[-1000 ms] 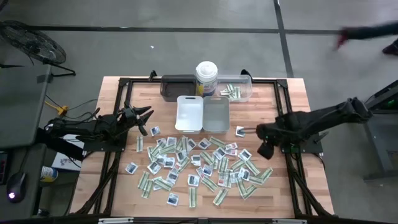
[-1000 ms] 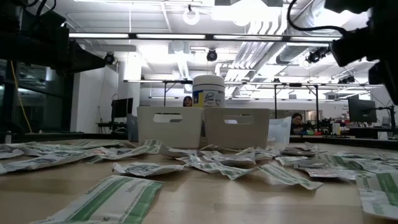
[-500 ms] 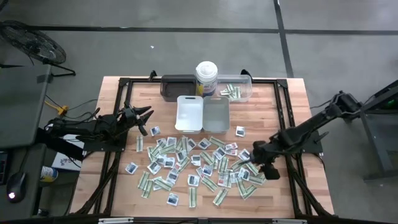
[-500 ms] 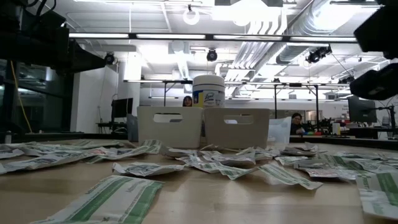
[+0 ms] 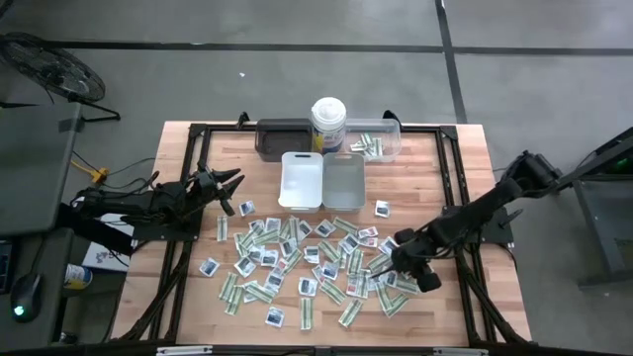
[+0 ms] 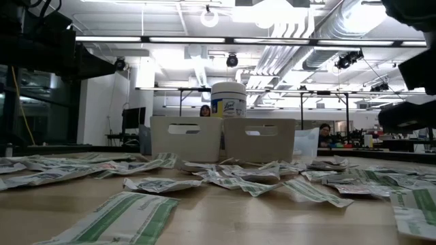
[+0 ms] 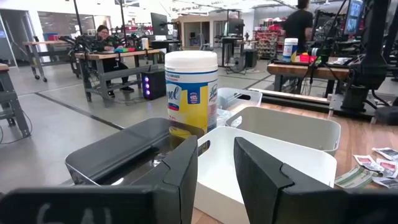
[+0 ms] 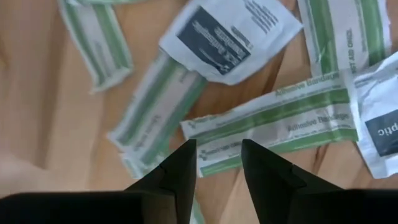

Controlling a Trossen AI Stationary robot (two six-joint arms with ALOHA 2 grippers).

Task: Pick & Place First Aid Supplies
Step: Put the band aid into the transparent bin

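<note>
High view: supplies [image 5: 316, 259] lie scattered across the middle of the worktop [image 5: 465, 158], flat sachets and green-and-white strips overlapping. We see the right claw [image 5: 394, 259] low over the right edge of that scatter. The left claw [image 5: 233, 184] waits near the left edge, beside the white tray [image 5: 302, 180] and grey tray [image 5: 343, 182]. A dark tray [image 5: 282, 138], a canister [image 5: 328, 124] and a clear tray [image 5: 381, 140] holding a few strips sit at the far side.

Low view: packets cover the worktop in front of the two trays; a dark piece of an arm shows at the right.

Left wrist view: the left claw's fingers [image 7: 180, 180] stand apart with nothing between them, facing the canister and trays.

Right wrist view: the right claw [image 8: 216, 155] is spread, nothing pinched, its tips straddling the end of a green strip [image 8: 273, 127]; a dark-marked sachet [image 8: 230, 38] lies just beyond.

Step in hand: we judge it a pick of that strip.

Doing it well: we would centre on one strip only, press the tips to the wood before closing, and lift straight up so neighbours underneath do not drag along.
</note>
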